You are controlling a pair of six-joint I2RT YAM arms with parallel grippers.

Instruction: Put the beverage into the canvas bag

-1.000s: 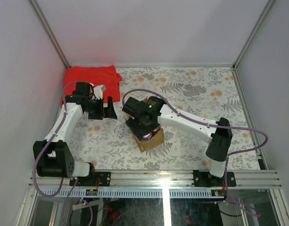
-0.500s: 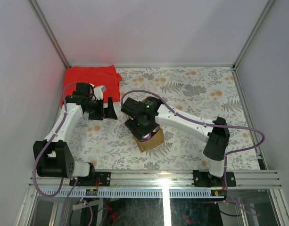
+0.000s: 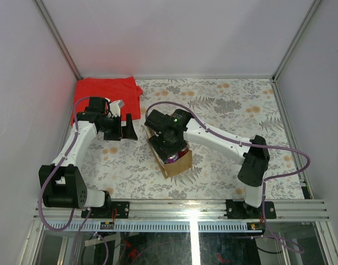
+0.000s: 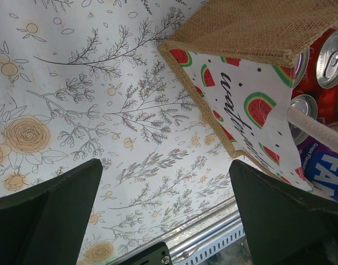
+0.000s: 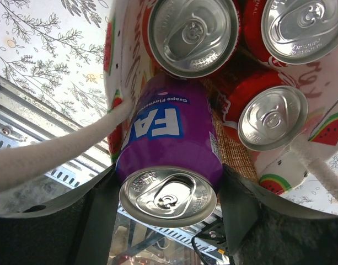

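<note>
The beverage, a purple grape soda can (image 5: 169,138), sits between the fingers of my right gripper (image 5: 169,207), which is shut on its sides near the top. Its far end reaches into the open mouth of the canvas bag (image 3: 181,163), beside three red cans (image 5: 193,30) standing inside. The bag is tan burlap (image 4: 251,22) with a watermelon-print lining and cream handles (image 5: 53,152). In the top view my right gripper (image 3: 170,148) hangs over the bag. My left gripper (image 3: 127,127) stands open and empty over the table, left of the bag.
A folded red cloth (image 3: 108,91) lies at the far left corner of the floral table cover (image 3: 235,105). The metal rail (image 3: 185,210) runs along the near edge. Walls close in the table on three sides.
My right wrist has shifted slightly toward the far side over the bag, and its elbow has drawn in a little, with the can still held. The left arm has not moved.
</note>
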